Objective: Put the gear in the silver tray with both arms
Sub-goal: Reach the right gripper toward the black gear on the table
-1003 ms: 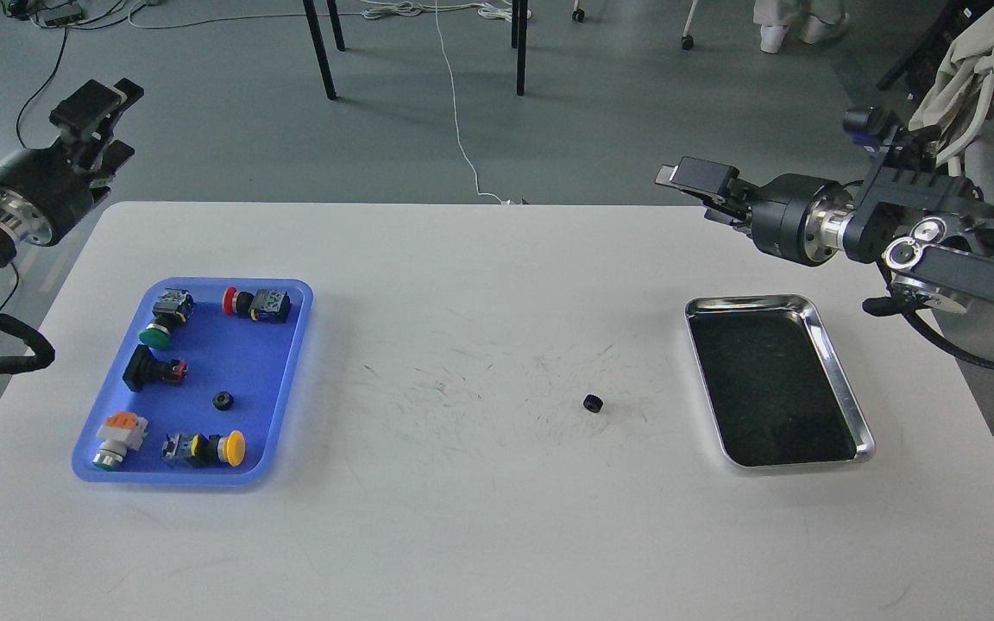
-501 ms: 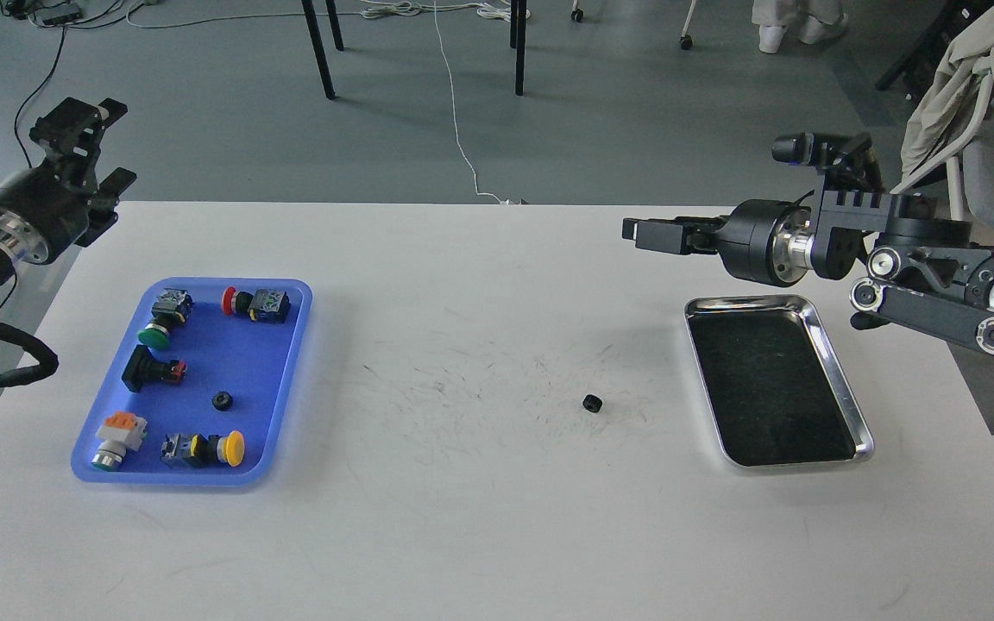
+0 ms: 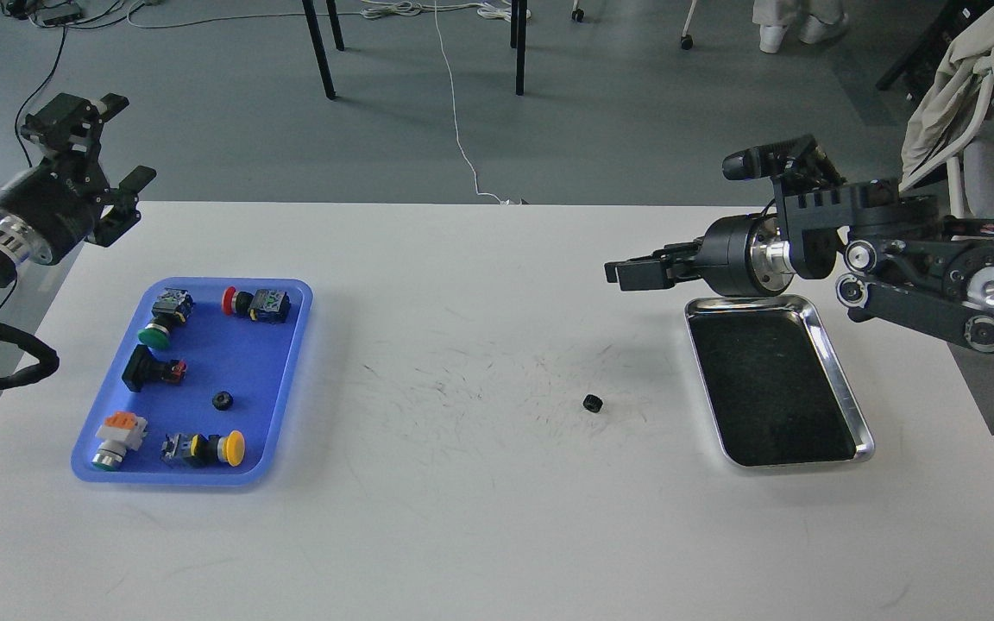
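A small black gear lies on the white table, left of the silver tray, which is empty with a dark mirror-like bottom. A second small black gear lies in the blue tray. My right gripper hovers above the table, just off the silver tray's far left corner and well above and behind the loose gear. Its fingers point left with a small gap between them, and it holds nothing. My left gripper is open and empty, raised at the table's far left corner, behind the blue tray.
The blue tray holds several push-button switches with red, green and yellow caps. Table legs, cables and a chair with cloth stand beyond the table's far edge.
My right arm has swung left and down, from beyond the table's far right edge to just over the silver tray's far left corner. My left gripper has turned and shifted slightly.
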